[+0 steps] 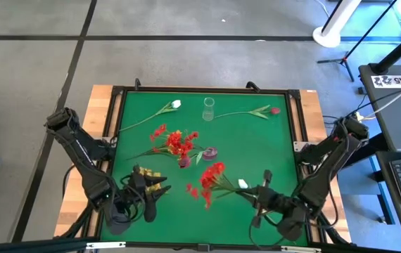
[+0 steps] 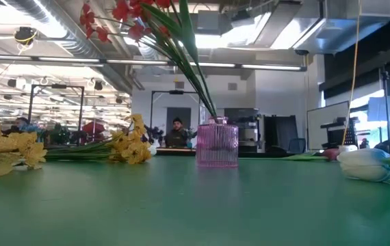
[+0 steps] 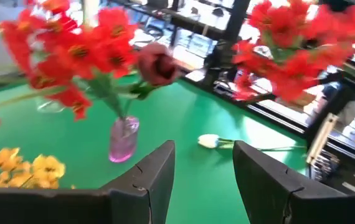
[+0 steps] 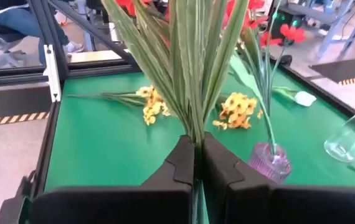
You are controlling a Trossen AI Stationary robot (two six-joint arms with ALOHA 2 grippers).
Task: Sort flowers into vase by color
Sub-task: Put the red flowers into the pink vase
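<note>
On the table's left, the left gripper [image 1: 146,190] hovers high over the yellow-orange flowers [image 1: 146,173] with its fingers [image 3: 156,171] apart and nothing between them. A careless drop from here could pin only some of the stems or push the bunch across the green table [image 1: 257,151]. Near the middle, the pink vase [image 1: 210,152] already holds red flowers [image 1: 176,143] that lean far to one side; judging by that lean, any knock could tip it. Behind it the clear glass vase [image 1: 208,109] stands bare between the white tulip [image 1: 175,104] and the dark red tulip [image 1: 274,110], both lying flat at the far edge. To the right of centre, the right gripper [image 1: 260,197] is clamped tight on the stem of a red flower cluster [image 1: 211,176]. The grip sits far from the blossoms, so the heavy head may droop or swing and sweep the white bud [image 1: 243,183] lying below it, or brush the pink vase on the way in.

In the right wrist view, leaves block much of the blossoms. The low view shows neither gripper. The held stem is off the table
</note>
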